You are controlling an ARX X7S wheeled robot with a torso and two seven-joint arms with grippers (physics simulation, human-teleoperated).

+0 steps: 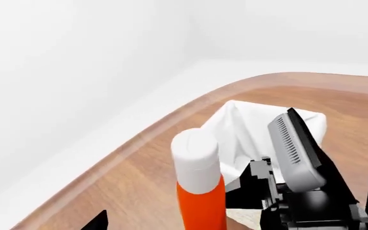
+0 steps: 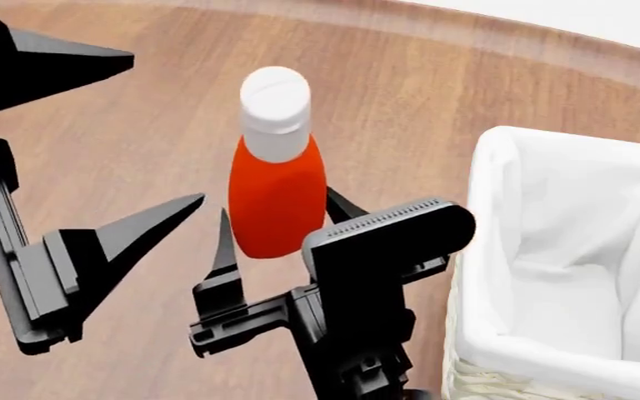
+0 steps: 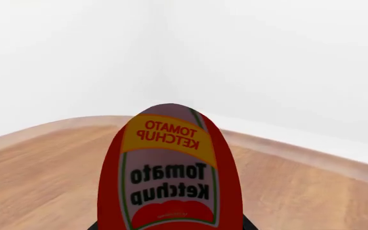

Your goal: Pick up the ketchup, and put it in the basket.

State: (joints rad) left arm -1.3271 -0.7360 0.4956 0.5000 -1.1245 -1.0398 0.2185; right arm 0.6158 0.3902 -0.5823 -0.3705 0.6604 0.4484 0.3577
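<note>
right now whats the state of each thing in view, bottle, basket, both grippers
orange-red ketchup squeeze bottle: upright, white cap on, between the right gripper's fingers
pale wicker basket with white cloth liner: upright, open, nothing seen inside
right gripper: around the bottle; contact not clear
left gripper: open, holding nothing

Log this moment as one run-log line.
stage: grasping ketchup | right gripper: around bottle base, closure unclear | left gripper: open, empty | ketchup: upright on table | basket: beside bottle, ketchup not inside

Bare table lies between ketchup and basket.
</note>
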